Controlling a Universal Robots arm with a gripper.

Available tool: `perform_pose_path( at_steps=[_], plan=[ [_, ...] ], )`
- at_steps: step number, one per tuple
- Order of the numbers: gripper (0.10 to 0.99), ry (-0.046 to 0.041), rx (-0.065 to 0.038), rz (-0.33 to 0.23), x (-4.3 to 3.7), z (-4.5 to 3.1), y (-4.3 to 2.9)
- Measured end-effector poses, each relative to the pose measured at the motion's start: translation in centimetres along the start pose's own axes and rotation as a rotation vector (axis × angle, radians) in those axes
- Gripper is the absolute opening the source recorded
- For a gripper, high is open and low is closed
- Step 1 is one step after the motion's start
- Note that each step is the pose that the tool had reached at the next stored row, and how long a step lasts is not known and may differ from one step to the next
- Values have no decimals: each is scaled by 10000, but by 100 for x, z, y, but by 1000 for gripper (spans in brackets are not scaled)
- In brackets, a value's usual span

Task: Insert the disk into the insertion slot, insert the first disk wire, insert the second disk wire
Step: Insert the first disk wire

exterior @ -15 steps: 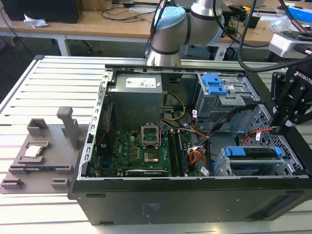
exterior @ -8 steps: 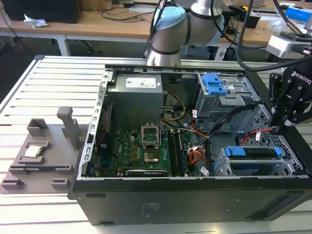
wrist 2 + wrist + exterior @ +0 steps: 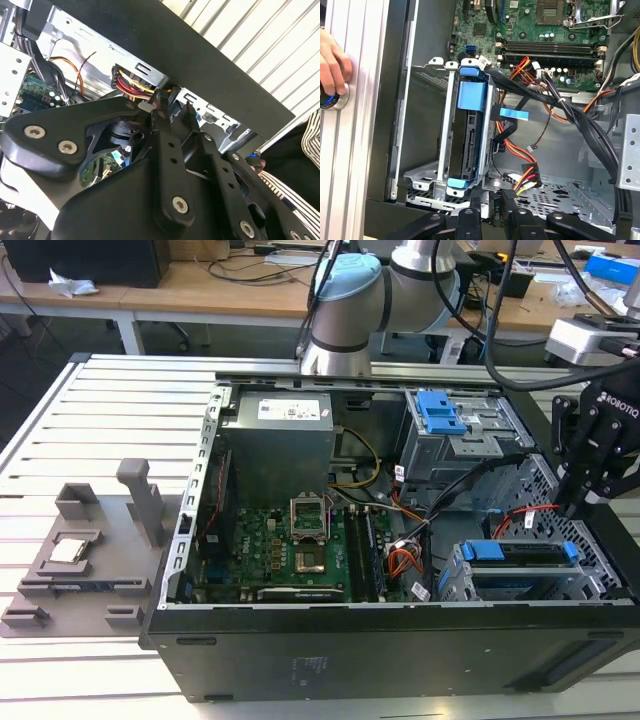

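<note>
Disk (image 3: 470, 140) (in its slot (image 3: 446, 150)) near tool (image 3: 492, 212).

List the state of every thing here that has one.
disk, seated in the insertion slot.
insertion slot, filled by the disk.
computer case, side open.
wire plug, loose beside the slot.
gripper, close to the slot's end.
hand, on a round button.

The silver hard drive in a bright blue plastic caddy (image 3: 470, 97) sits on edge inside the perforated silver metal drive cage (image 3: 445, 142).
</note>
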State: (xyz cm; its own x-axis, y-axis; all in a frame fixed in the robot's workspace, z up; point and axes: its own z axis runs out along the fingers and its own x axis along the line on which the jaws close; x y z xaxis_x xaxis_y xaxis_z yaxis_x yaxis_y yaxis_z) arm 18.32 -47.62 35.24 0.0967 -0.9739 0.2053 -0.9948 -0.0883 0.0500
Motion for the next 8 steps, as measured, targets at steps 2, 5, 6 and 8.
perform_pose_path(
  at_steps=[2, 5, 6, 8],
  plan=[
    [282, 8, -1, -1, 0, 0, 0],
    [165, 19, -2, -1, -1, 1, -1],
    [165, 23, -2, -1, 0, 1, -1],
    [165, 28, -3, -1, -1, 1, -1]
  ],
)
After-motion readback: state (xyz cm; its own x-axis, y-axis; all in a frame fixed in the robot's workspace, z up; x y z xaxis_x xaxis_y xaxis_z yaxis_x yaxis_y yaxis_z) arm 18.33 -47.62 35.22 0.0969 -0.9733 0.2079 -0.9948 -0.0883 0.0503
